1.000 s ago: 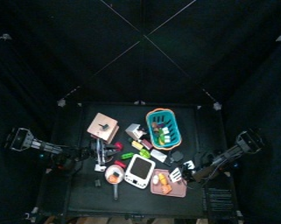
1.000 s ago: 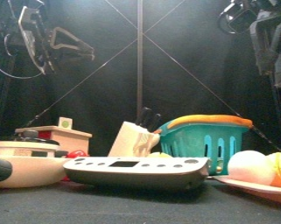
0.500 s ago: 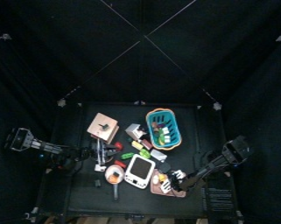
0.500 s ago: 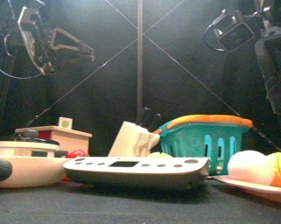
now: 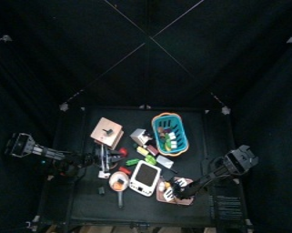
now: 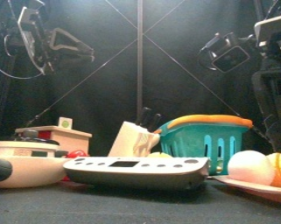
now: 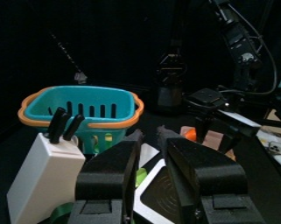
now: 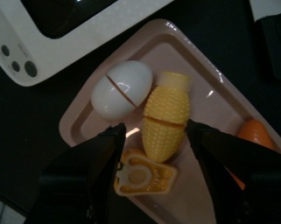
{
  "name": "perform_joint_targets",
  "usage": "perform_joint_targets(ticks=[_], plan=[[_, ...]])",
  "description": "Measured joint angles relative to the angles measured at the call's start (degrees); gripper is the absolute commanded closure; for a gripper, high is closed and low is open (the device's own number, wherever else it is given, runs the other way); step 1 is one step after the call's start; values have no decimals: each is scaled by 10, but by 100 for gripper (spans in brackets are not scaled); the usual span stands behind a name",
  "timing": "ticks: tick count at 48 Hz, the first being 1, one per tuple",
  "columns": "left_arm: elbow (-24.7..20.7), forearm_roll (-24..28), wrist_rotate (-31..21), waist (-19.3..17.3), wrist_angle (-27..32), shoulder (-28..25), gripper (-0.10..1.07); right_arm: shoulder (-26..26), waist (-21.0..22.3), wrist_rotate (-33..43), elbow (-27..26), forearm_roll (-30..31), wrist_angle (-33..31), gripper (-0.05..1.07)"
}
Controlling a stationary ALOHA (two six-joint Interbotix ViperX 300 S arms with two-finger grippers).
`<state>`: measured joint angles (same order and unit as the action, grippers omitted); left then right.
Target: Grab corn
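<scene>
The corn (image 8: 167,109) is a yellow oblong piece lying on a pink plate (image 8: 213,74), between a white egg (image 8: 129,81) and an orange piece (image 8: 258,135). My right gripper (image 8: 160,131) hangs just above the corn, open, with one jaw on each side of it and nothing held. In the top view the right gripper (image 5: 182,187) is over the plate (image 5: 173,197) at the table's front right. In the front view the corn (image 6: 279,167) shows at the right edge. My left gripper (image 7: 153,162) rests at the table's left, open and empty.
A yellow waffle-like piece (image 8: 143,175) lies on the plate beside the corn. A white keypad device (image 5: 143,177) lies left of the plate. A teal basket (image 5: 170,130) stands behind it, with a white knife block (image 7: 55,175) and a wooden box (image 5: 106,130) to its left.
My right arm has swung in from the table's right edge and come down over the pink plate. The left arm has not moved.
</scene>
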<state>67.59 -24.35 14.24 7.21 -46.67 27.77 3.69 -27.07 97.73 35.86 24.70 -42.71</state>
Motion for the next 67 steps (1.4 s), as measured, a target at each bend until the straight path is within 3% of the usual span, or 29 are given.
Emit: perform_joint_targets(ticks=[17,35,67], plan=[[0,0,0,0,2,0,31,4,10,-1,16,-4,12,17],[0,0,0,0,2,0,31,4,11,-1,16,-5,12,50],[0,0,0,0,3,0,31,-21,17,1,-11,-6,-52,50]])
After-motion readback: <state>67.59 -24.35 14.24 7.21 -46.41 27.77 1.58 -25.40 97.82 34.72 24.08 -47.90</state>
